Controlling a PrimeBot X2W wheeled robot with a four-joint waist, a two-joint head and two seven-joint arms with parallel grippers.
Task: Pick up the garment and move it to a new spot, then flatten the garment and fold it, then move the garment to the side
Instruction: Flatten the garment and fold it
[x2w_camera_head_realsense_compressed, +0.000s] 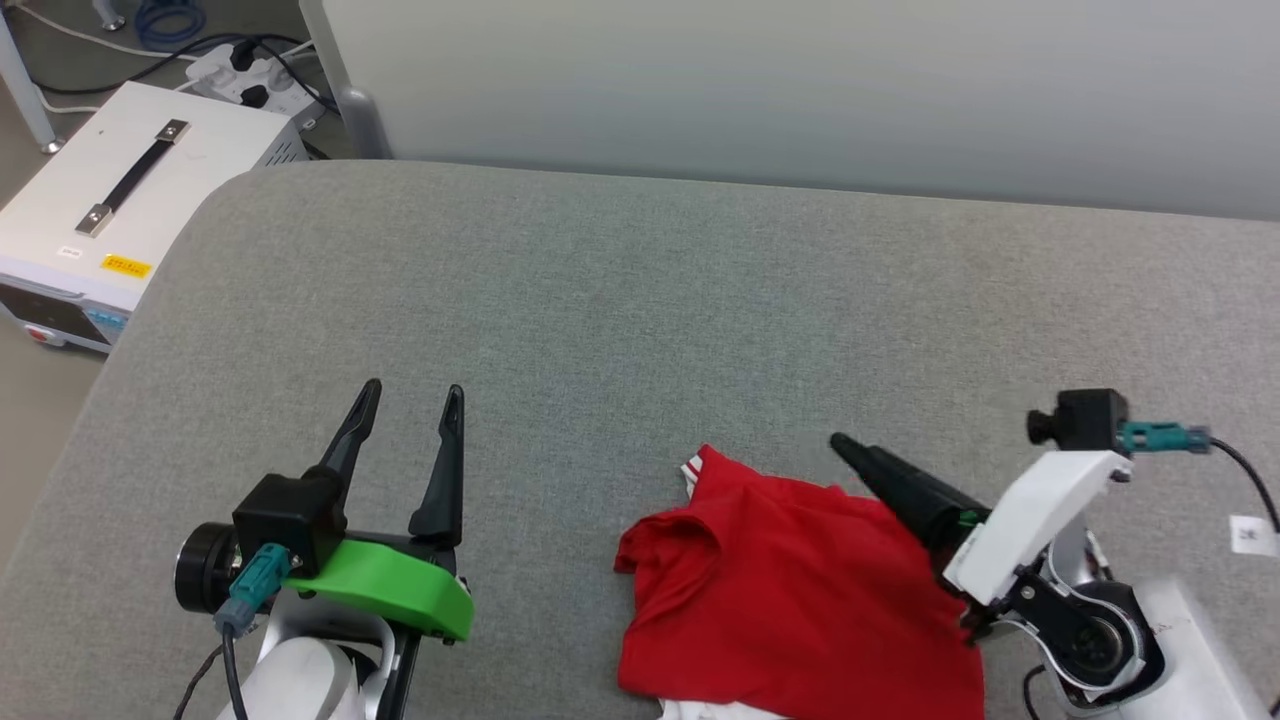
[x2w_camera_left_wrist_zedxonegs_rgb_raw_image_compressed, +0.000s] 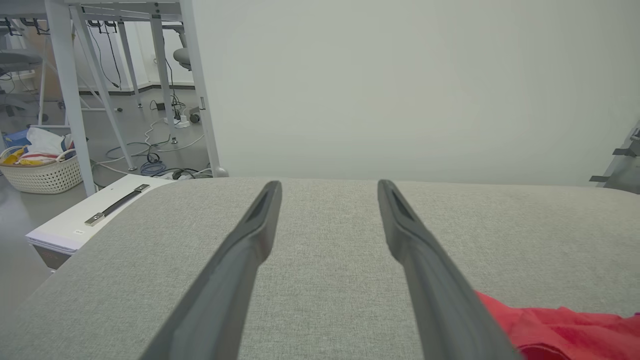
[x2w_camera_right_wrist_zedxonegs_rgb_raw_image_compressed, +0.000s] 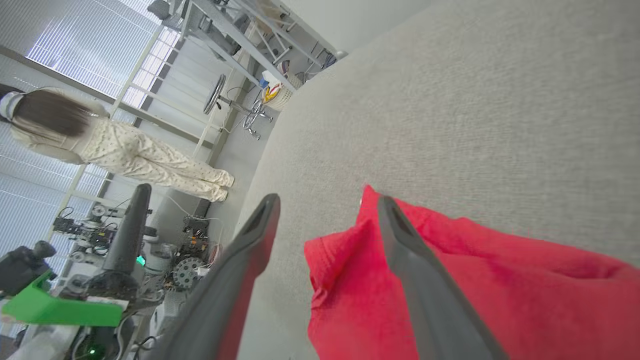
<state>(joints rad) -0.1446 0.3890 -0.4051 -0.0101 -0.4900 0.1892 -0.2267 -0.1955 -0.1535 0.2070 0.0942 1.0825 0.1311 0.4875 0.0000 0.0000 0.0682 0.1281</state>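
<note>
Red garment (x2w_camera_head_realsense_compressed: 790, 590) loosely folded on grey table (x2w_camera_head_realsense_compressed: 640, 300); right gripper (x2w_camera_right_wrist_zedxonegs_rgb_raw_image_compressed: 327, 199) spread wide over it, gripping nothing; left gripper (x2w_camera_head_realsense_compressed: 413, 389) likewise parted, well aside.

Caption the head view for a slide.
Left gripper open over grey surface; right gripper over the loosely folded red garment.

A white box (x2w_camera_head_realsense_compressed: 130, 210) sits beside the grey table (x2w_camera_head_realsense_compressed: 640, 300), basket (x2w_camera_left_wrist_zedxonegs_rgb_raw_image_compressed: 42, 175) beyond.
</note>
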